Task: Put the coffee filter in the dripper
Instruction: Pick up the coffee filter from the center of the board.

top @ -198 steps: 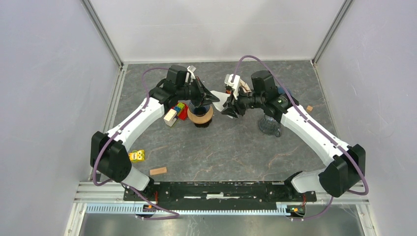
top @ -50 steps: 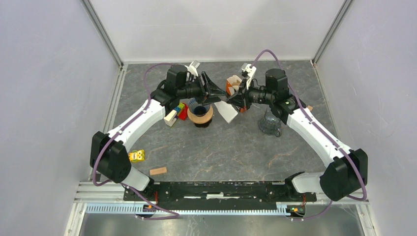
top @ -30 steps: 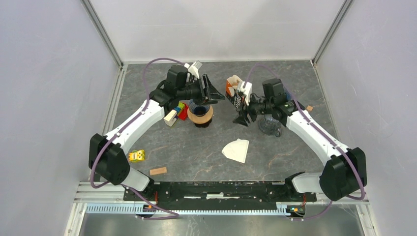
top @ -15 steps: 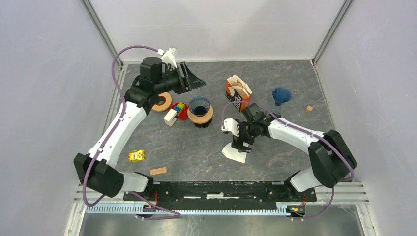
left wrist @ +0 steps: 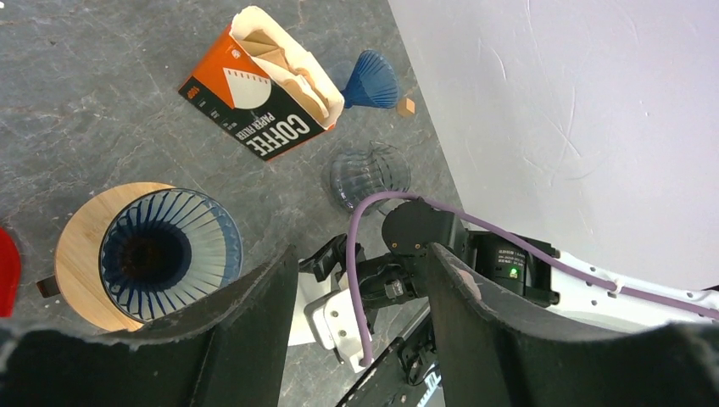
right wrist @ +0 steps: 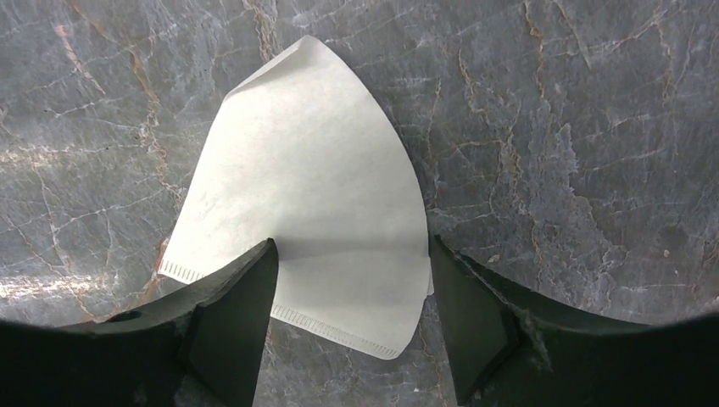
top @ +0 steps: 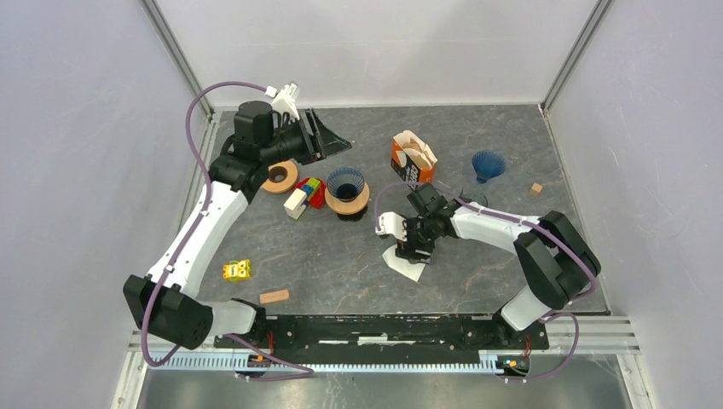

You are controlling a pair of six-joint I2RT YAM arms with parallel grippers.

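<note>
Right tool (right wrist: 352, 246), jaws spread, straddles the coffee filter (right wrist: 305, 161) lying flat

Grey marbled tabletop (top: 341, 264), veined in white and rust. Enclosed by plain pale walls (top: 375, 51) with metal corner posts (top: 176, 55). Metal rail (top: 341, 362) along the near edge

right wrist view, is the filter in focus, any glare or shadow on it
Right wrist view: the coffee filter is sharp, no glare, a faint shadow band between the dark, soft-focus fingers. Top external view: even light, the filter half covered by the right gripper.
</note>
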